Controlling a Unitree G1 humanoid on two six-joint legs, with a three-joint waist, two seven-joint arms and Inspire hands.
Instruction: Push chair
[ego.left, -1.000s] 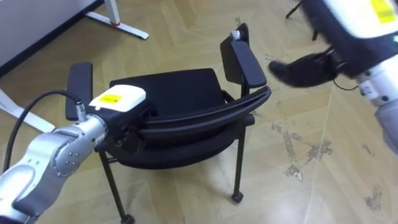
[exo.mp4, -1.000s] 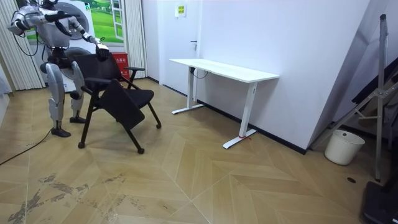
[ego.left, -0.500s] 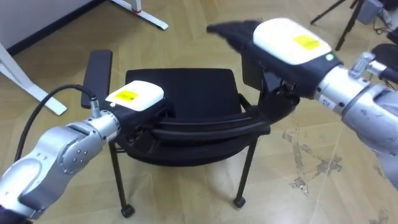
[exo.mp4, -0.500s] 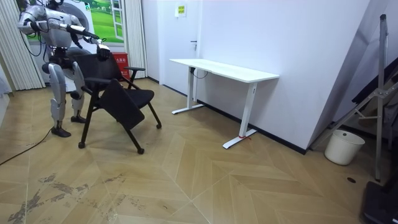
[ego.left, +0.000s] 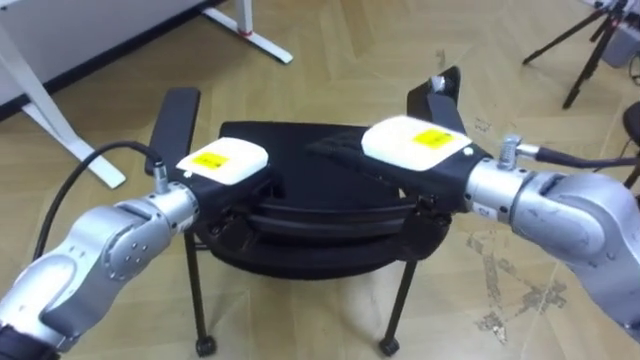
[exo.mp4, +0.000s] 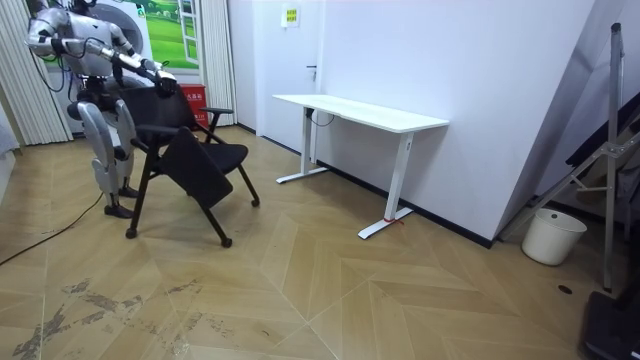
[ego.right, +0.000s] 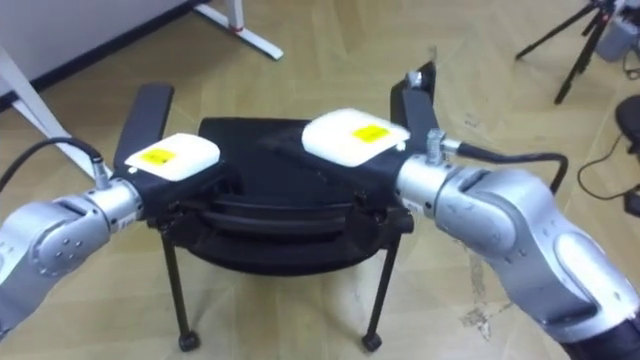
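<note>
Atop chair (ego.left: 300, 148) back: left hand (ego.left: 222, 165), right hand (ego.left: 415, 150), seemingly touching.

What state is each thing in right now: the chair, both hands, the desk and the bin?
chair, upright on its legs, apart from the desk
left hand, resting on the backrest, left end
right hand, resting on the backrest, right end
desk, standing by the white wall
bin, upright on the floor

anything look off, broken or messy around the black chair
The black chair stands upright on its legs, with the left hand and right hand on its backrest. The only blemish is pale scuffed patches on the wooden floor beside it.
</note>
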